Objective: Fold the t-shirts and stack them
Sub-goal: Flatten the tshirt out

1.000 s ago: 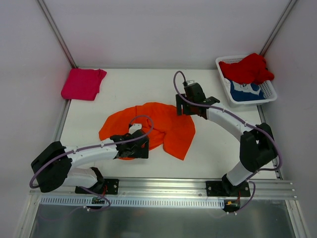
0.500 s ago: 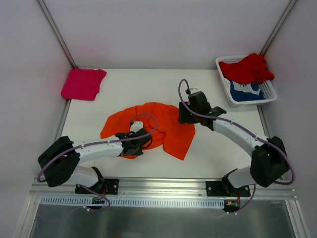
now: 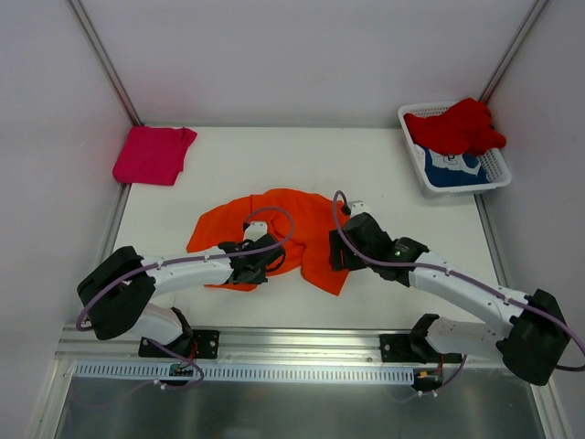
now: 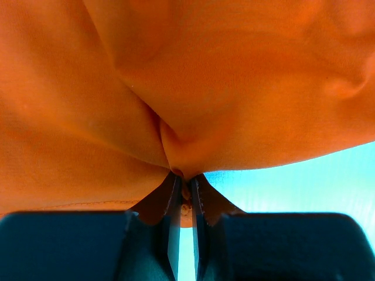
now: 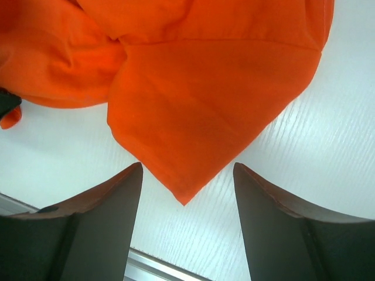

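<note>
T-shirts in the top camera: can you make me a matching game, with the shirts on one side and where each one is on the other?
Shirts:
1. orange t-shirt
2. pink t-shirt
3. red t-shirt
4. blue t-shirt

Places:
A. under another shirt in the basket
B. rumpled in the middle of the table
C. at the far left corner of the table
D. on top in the basket

Pairs: 1-B, 2-C, 3-D, 4-A.
</note>
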